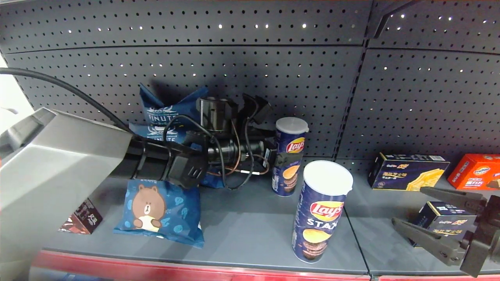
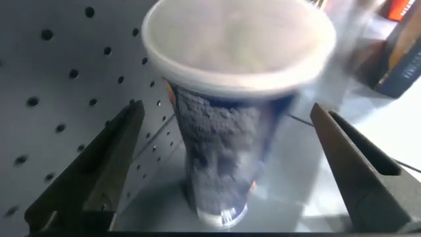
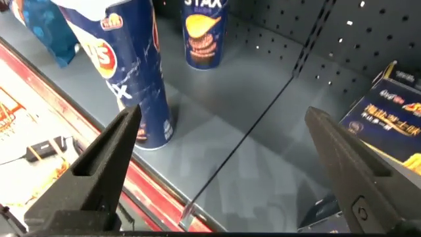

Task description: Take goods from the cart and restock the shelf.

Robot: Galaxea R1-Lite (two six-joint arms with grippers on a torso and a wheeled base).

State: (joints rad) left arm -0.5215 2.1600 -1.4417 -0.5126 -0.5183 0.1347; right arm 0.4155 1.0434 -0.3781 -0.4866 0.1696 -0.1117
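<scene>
The rear crisp can (image 1: pixel 291 144) stands upright on the shelf (image 1: pixel 250 218) just right of the middle of the head view, close to the perforated back panel (image 1: pixel 273 70). The left gripper (image 1: pixel 288 159) is level with its mid-body. In the left wrist view the left gripper (image 2: pixel 227 110) is spread wide, one finger on each side of the can (image 2: pixel 230 158) with a gap showing on both sides, so it has hold of nothing. A second crisp can (image 1: pixel 322 210) stands upright nearer the shelf's front edge, lower and to the right, well apart from the first.

The right gripper (image 1: pixel 408 206) hangs at the lower right of the head view, also wide open and empty, beside a dark blue box (image 1: pixel 445 222).

We judge the can to be light, a stiff tube with a soft plastic lid. Its wall looks smooth and glossy, so pads could slip on it. Being tall and narrow, it would tip easily from a sideways nudge, and the crisps inside break if it falls. The best hold is across the tube at mid-height, well below the lid, which could pop off. A moderate squeeze should do, since a hard one could dent the tube.

At the left of the head view lie a bear-print bag (image 1: pixel 160 212) and blue bags (image 1: pixel 164 113) behind the arm. These are soft and easy to crush.
</scene>
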